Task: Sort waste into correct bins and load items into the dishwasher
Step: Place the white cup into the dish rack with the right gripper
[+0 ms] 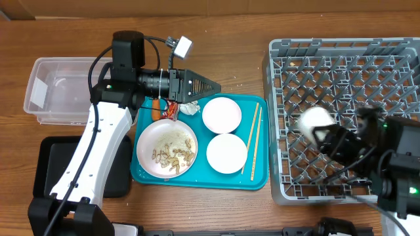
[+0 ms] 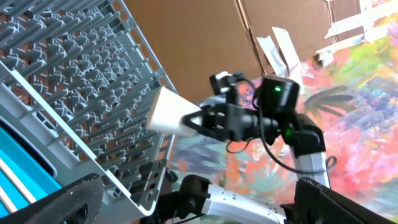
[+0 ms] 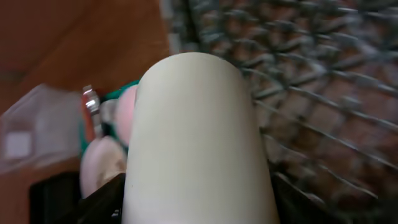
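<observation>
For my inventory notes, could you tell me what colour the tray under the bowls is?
Teal tray, clearest overhead.

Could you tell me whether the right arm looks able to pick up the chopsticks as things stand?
Probably not yet: the right gripper is closed on a white cup over the dish rack. The chopsticks lie uncovered on the teal tray, so the way otherwise looks free.

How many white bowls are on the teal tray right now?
2. The far bowl sits mid-way along the teal tray; the near bowl is just in front of it, both beside the chopsticks. The left arm hides one tray corner.
</observation>
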`<action>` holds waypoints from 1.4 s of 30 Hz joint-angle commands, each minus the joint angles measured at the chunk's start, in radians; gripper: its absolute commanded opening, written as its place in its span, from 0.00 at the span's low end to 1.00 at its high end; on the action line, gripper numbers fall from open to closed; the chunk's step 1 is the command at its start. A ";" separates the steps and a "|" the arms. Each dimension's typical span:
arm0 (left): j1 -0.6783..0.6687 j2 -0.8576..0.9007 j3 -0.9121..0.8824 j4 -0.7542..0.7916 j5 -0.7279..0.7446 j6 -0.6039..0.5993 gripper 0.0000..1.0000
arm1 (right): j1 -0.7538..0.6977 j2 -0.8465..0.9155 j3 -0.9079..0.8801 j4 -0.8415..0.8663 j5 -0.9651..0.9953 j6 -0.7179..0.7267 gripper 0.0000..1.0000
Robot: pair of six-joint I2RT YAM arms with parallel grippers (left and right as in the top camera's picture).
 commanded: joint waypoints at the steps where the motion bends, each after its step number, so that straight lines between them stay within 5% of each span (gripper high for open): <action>1: 0.001 -0.016 0.017 0.000 0.027 -0.003 1.00 | -0.100 0.036 0.017 -0.059 0.286 0.045 0.62; 15: -0.028 -0.016 0.017 -0.068 -0.166 0.048 1.00 | -0.178 0.241 0.017 -0.084 0.254 0.003 0.62; 32: -0.071 -0.016 0.017 -0.276 -0.369 0.188 1.00 | -0.178 0.253 0.155 -0.122 0.284 0.015 0.61; 42: -0.072 -0.016 0.017 -0.292 -0.380 0.200 1.00 | -0.180 0.270 0.158 -0.108 0.567 0.196 0.61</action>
